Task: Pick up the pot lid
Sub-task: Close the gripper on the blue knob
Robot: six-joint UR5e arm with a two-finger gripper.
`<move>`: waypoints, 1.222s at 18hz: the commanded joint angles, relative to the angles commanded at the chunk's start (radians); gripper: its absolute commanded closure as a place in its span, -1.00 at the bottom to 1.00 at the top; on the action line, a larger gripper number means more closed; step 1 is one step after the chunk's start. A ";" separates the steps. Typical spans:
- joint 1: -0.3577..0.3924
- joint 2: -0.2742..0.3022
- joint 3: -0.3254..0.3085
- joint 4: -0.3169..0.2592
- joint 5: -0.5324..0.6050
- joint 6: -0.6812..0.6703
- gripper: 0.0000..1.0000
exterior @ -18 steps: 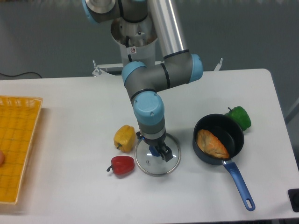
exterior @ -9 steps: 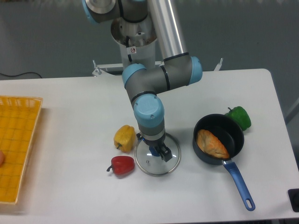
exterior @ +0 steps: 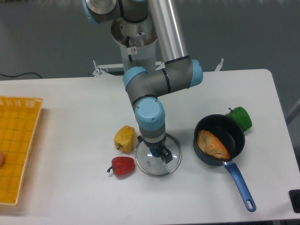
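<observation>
The lid lay just below mid-frame, the gripper above it, fingers spread about the knob. Closing too high risked letting the knob slip; sinking too far, a tip jamming on the lid.

lid: partly behind gripper | arm — top cut off | crate — left cut off
</observation>
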 joint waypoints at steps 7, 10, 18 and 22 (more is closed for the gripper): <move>0.003 -0.002 0.000 -0.002 0.000 0.003 -0.92; 0.005 -0.002 0.002 -0.002 0.000 0.003 -0.72; 0.005 -0.002 0.014 -0.008 -0.002 0.002 -0.21; 0.005 -0.002 0.018 -0.008 -0.002 0.000 -0.17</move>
